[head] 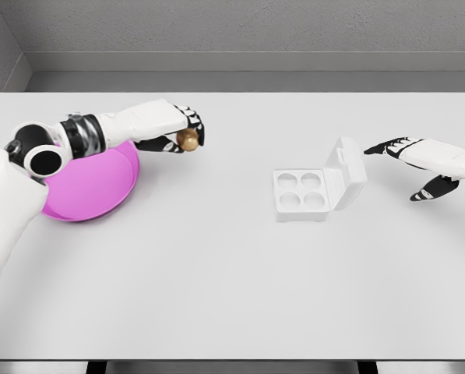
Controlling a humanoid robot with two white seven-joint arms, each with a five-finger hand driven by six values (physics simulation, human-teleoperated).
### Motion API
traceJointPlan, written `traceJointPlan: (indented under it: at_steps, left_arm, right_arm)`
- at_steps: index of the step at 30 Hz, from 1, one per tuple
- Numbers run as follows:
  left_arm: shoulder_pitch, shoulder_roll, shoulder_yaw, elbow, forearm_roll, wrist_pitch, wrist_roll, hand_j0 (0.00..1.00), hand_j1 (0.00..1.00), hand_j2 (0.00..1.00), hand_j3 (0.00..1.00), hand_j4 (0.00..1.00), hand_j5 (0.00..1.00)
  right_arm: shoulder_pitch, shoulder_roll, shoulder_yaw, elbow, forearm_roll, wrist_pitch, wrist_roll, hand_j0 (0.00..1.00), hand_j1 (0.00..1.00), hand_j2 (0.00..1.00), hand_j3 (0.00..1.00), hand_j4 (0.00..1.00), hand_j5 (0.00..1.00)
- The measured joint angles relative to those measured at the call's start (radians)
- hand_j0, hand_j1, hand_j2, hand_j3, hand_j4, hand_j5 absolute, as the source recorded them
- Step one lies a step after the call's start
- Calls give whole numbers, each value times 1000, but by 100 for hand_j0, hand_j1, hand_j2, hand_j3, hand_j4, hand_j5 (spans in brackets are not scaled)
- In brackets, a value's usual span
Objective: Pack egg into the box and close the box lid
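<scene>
Gripping the brown egg (188,139), my left hand (184,129) hovers beside the pink plate (100,191); egg axis unclear. White box (319,186) sits mid-table, long axis left-right, lid raised rightward. Right hand (419,160) hangs unclenched near it.

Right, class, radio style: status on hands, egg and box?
Left hand shut on egg, beside the pink plate. Right hand open, right of box. Box lid up, cups empty. Path clear.

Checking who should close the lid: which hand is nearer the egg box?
Right. The right hand hovers open just right of the egg box, beside its raised lid; the left hand is far left, holding the egg.
</scene>
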Motion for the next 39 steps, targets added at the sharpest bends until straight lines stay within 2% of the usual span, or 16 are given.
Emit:
traceJointPlan:
  at_steps: [6, 17, 28, 39]
  left_arm:
    - [0, -42, -5, 1, -5, 4, 0, 31, 31, 31, 31, 31, 31]
    - [-2, -137, -6, 15, -63, 9, 0, 30, 30, 30, 30, 30, 30]
    - [0, -218, -6, 20, -115, 105, 0, 30, 30, 30, 30, 30, 30]
    - [0, -308, -7, 54, -176, 120, 0, 28, 28, 28, 28, 28, 28]
  right_arm:
    - [0, 0, 0, -1, 0, 0, 0, 100, 100, 100, 100, 100, 100]
    - [0, -1, 0, -1, 0, 0, 0, 100, 100, 100, 100, 100, 100]
    - [2, 0, 0, -1, -1, 0, 0, 100, 100, 100, 100, 100, 100]
    - [2, 0, 0, -1, -1, 0, 0, 100, 100, 100, 100, 100, 100]
